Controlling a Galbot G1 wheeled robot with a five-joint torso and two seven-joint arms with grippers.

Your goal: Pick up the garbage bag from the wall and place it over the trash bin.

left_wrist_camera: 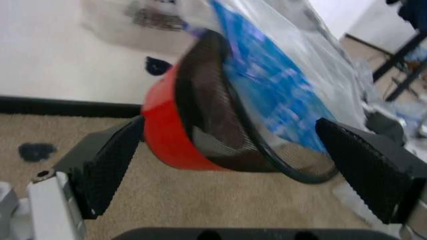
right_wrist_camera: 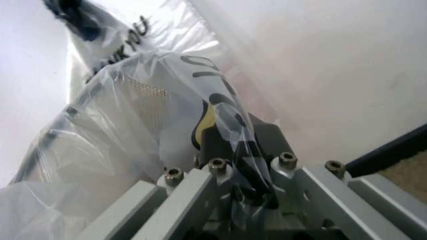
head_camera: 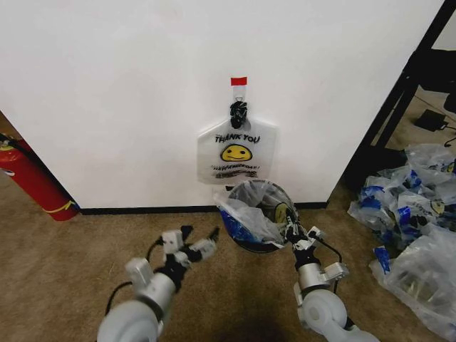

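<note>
Close up, gripper (right_wrist_camera: 248,165) pinching garbage bag (right_wrist_camera: 153,100).

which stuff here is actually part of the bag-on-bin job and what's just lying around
Part of the job:
- garbage bag, draped in and over the bin, right end effector shut on it
- trash bin
- wall with its hook
- left end effector, open beside the bin

Just lying about:
- same-print bag on the hook
- fire extinguisher
- pile of clear bags

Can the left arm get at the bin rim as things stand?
Probably yes. The left gripper is open beside the trash bin, with bare carpet between. The right gripper pinches the garbage bag at the opposite rim, clear of that side.
</note>
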